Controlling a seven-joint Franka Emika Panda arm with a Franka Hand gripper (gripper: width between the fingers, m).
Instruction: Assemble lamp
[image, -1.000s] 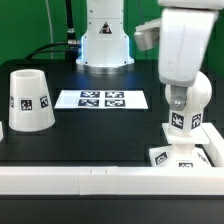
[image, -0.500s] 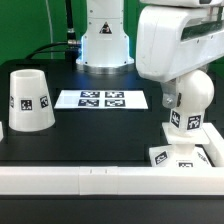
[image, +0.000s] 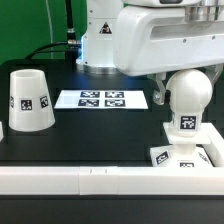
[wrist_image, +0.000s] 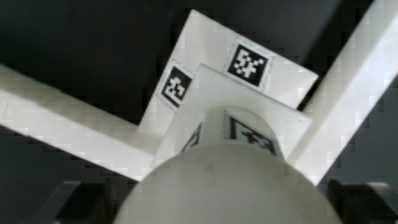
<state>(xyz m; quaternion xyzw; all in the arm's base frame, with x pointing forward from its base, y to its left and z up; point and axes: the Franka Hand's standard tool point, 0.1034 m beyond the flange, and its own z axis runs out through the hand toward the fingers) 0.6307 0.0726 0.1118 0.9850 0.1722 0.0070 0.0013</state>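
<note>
The gripper stands spread wide. In the wrist view its two dark fingers show on either side of the white plastic round-topped bulb post, and as far as that view shows they are clear of it, so nothing is gripped (in the exterior view the arm's bulky white body hides the fingers only in part). The post stands upright, directly under the gripper, on the flat square white base. The base carries black-and-white square tags and lies on the black table at the exterior view's right, just beside the long white rail along the table's near edge. Well apart, at the exterior view's left, the large tapered white shade sits wide end down, with a tag on its side. Farther back, between shade and post, lies the flat white marker board.
</note>
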